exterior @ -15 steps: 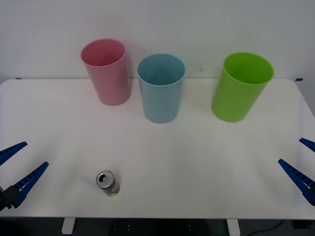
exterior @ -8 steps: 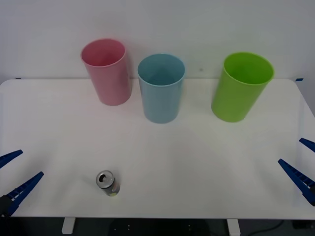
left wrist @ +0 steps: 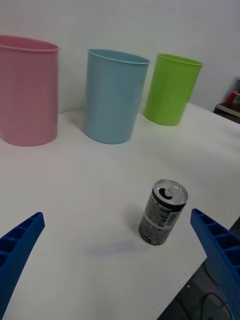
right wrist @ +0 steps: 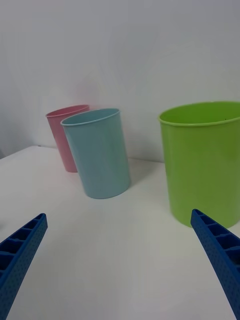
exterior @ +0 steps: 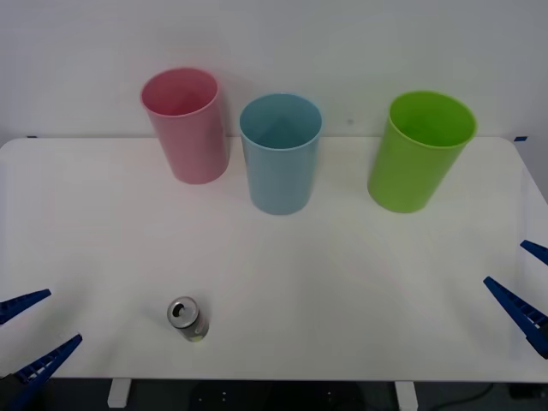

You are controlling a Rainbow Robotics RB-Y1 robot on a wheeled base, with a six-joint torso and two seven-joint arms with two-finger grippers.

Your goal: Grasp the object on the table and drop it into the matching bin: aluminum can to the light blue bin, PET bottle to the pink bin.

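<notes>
Can [exterior: 187, 318] upright nr table [exterior: 342, 282] front edge, prob light, thin-walled, slick; grip mid-side. Left gripper [exterior: 30, 341] raised, well left of can, jaws apart; right gripper [exterior: 522, 287] far off, jaws apart.

We count three bins behind the aluminum can [exterior: 187, 318]: one pink bin [exterior: 187, 126], one light blue bin [exterior: 279, 154], one lime green bin [exterior: 419, 151]. Just one can.

The left claw [exterior: 26, 341], fingers spread, has drawn back toward the table's [exterior: 342, 282] near-left corner.
</notes>
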